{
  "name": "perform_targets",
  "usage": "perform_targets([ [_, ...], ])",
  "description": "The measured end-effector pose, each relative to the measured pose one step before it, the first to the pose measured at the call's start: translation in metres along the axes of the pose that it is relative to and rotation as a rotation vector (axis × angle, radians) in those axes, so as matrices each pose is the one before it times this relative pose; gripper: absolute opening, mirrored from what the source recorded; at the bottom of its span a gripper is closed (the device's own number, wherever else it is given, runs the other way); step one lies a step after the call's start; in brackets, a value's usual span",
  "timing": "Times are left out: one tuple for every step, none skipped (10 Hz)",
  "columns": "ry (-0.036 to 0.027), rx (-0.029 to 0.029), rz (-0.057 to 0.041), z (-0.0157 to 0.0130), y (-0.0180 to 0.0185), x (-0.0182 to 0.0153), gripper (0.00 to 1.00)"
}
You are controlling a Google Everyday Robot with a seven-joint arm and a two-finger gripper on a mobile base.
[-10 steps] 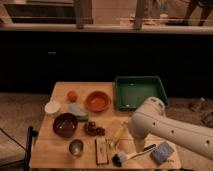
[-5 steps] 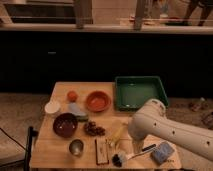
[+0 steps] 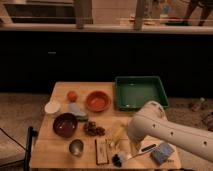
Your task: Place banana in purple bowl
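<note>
The banana [image 3: 118,134] is slim and yellow and lies on the wooden table [image 3: 60,150], right of centre. The purple bowl [image 3: 65,125] stands on the table's left part, well left of the banana, with a dark inside that holds nothing I can see. My white arm reaches in from the lower right. Its gripper [image 3: 129,141] hangs at the arm's left end, just right of the banana and close over the table. The arm's bulk hides most of the gripper.
An orange-red bowl [image 3: 98,101], an orange fruit [image 3: 72,96] and a white bowl [image 3: 52,107] stand behind the purple bowl. A green tray [image 3: 140,92] is at the back right. A dark clump [image 3: 93,129], metal cup [image 3: 76,147], snack bar [image 3: 102,150], black brush [image 3: 118,159] and blue sponge [image 3: 162,152] lie along the front.
The arm has shifted very slightly down and left toward the banana. The objects on the table have not moved.
</note>
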Motion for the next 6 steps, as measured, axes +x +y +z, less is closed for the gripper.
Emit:
perform_targets([
  [-0.01185, 0.00618, -0.01320, -0.00178, -0.00458, 0.00064, 0.80],
  [-0.00580, -0.00084, -0.01437, -0.00179, -0.00335, 0.00043, 0.80],
  [-0.01270, 0.00241, -0.02389, -0.00093, -0.00621, -0.00149, 0.80],
  [-0.01249, -0.00229, -0.02567, 0.00056, -0.00498, -0.00122, 0.80],
  [-0.01438, 0.00224, -0.02375, 0.00095, -0.00568, -0.00140, 0.80],
  [-0.01311, 0.00004, -0.01947, 0.00179, -0.00415, -0.00016, 0.80],
])
